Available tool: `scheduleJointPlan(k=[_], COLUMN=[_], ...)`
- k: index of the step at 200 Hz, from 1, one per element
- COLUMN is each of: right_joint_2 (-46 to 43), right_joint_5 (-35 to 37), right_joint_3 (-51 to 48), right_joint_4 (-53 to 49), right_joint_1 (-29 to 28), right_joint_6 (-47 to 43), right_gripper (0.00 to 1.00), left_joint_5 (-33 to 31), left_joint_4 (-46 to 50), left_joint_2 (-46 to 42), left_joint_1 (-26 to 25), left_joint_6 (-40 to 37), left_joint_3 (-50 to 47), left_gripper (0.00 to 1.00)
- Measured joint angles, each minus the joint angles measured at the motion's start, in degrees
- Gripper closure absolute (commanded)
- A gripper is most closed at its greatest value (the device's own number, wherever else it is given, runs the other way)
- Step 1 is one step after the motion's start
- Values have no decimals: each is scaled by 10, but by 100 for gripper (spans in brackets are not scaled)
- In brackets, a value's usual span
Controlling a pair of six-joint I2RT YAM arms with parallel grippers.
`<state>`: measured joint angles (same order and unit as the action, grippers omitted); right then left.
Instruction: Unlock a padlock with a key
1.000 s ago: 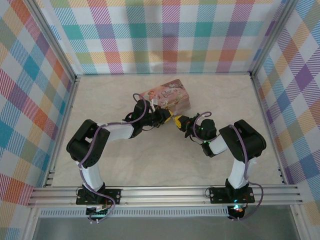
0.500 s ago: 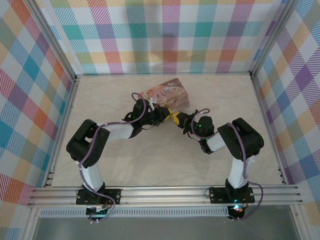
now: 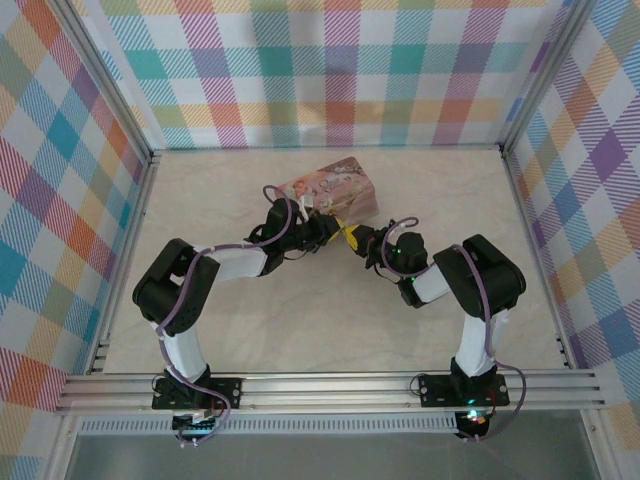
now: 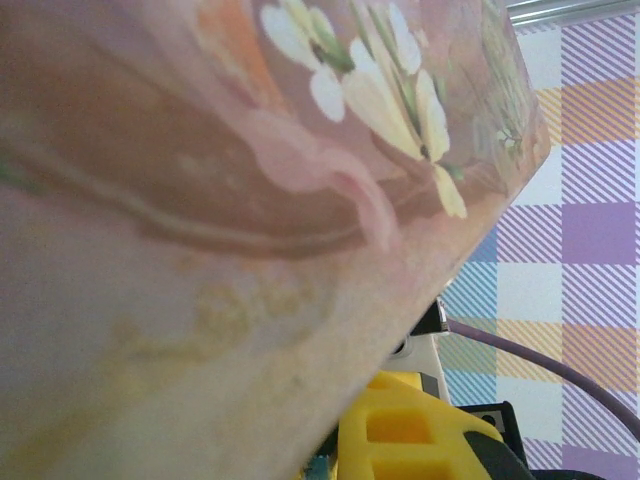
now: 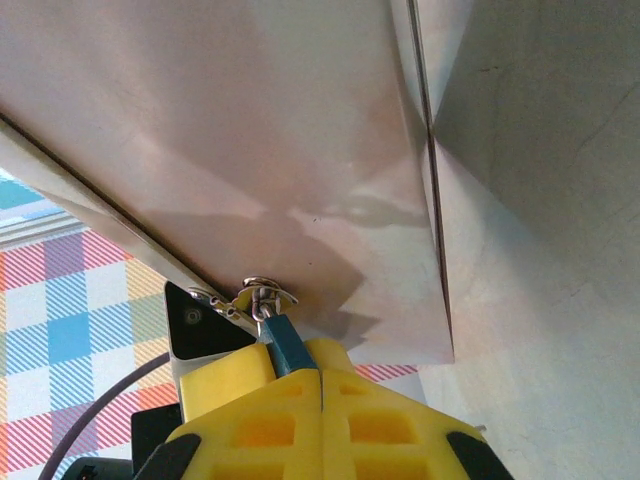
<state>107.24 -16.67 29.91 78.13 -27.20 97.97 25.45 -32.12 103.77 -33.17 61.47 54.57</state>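
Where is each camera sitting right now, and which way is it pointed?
Top external: above and behind the bases, looking down on the table; left arm and right arm meet beside the box.
Left wrist: tight against the box's flowered face, facing the plaid wall; a yellow finger at the bottom.
Right wrist: low, facing the box's plain side; its yellow fingers shut on a blue key.
Shared: all three views show the box.
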Motion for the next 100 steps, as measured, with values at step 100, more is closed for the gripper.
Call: scheduleJointPlan(k=[100], right_joint_2=[-89], right_joint_5=[-59], right_joint_3=[-110], right_joint_4=[-68], right_joint_1=[42], right_joint_6=[-88], right_gripper=[72], left_joint_5=[39], left_joint_4=[99], left_joint_2=[-6], left_joint_1=[-16], left_joint_6=[-59], left_joint_3=[-1], left_gripper=[100])
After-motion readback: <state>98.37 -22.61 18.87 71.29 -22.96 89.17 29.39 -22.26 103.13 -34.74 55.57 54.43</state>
